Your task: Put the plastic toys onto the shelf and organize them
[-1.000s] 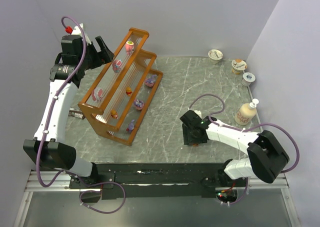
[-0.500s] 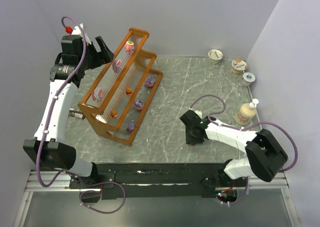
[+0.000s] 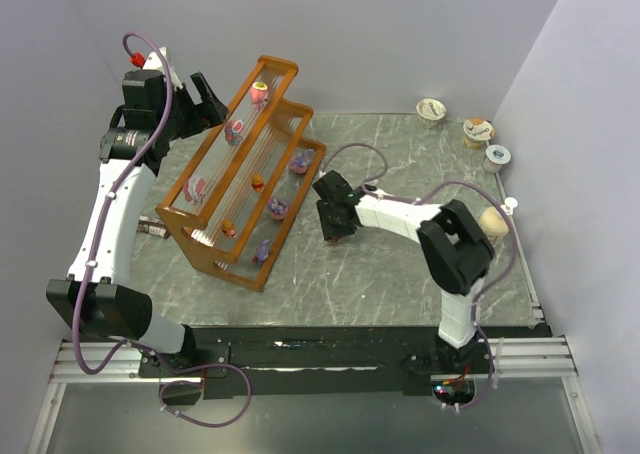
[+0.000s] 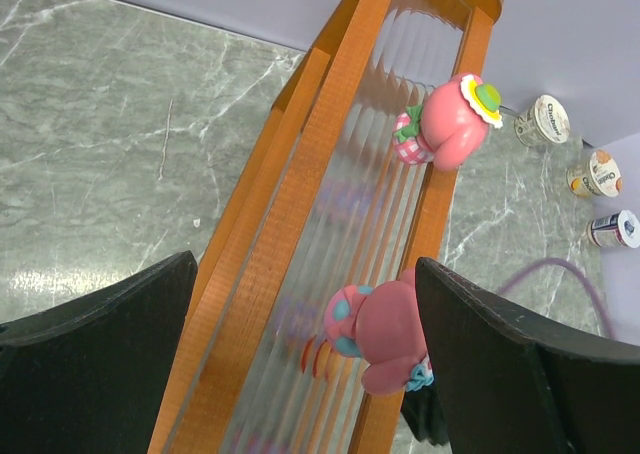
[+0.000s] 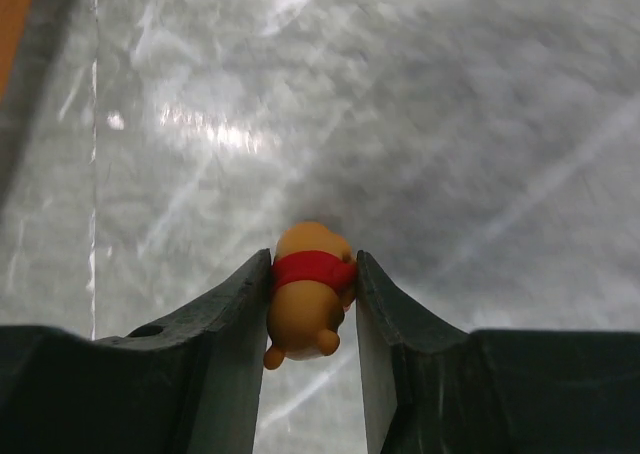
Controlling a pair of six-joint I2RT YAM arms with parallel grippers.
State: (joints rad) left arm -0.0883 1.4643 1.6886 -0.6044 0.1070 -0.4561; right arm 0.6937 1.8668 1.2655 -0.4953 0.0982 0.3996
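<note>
Top external view: the shelf (image 3: 281,67) stands on the grey table (image 3: 400,164) at ten o'clock from the middle, its length running from seven o'clock to one o'clock. Three pink toys (image 3: 259,94) sit on its top tier, two orange toys (image 3: 258,182) on the middle tier and three purple toys (image 3: 299,160) on the lowest. The left gripper (image 3: 207,99) hangs at the shelf's ten o'clock side, near the far end of the top tier. The right gripper (image 3: 335,232) points down at the table just beside the shelf's four o'clock side; what it holds cannot be told from here. Three foil-lidded cups (image 3: 477,131) stand at two o'clock. A beige bottle (image 3: 490,222) at three o'clock is partly hidden by the right arm.

Left wrist view: the left claw is spread wide and holds nothing, with one finger (image 4: 90,364) at seven o'clock, the other at five o'clock, and the top tier's slats between them. A pink toy with a yellow-and-white hat (image 4: 455,124) sits at one o'clock. A second pink toy (image 4: 385,324) sits at six o'clock, just beside the five o'clock finger.

Right wrist view: the right claw is closed on an orange bear (image 5: 305,289) in a red top, pinched at the waist, with its head toward six o'clock. Grey table lies beyond it, and a sliver of orange wood shows at eleven o'clock.
</note>
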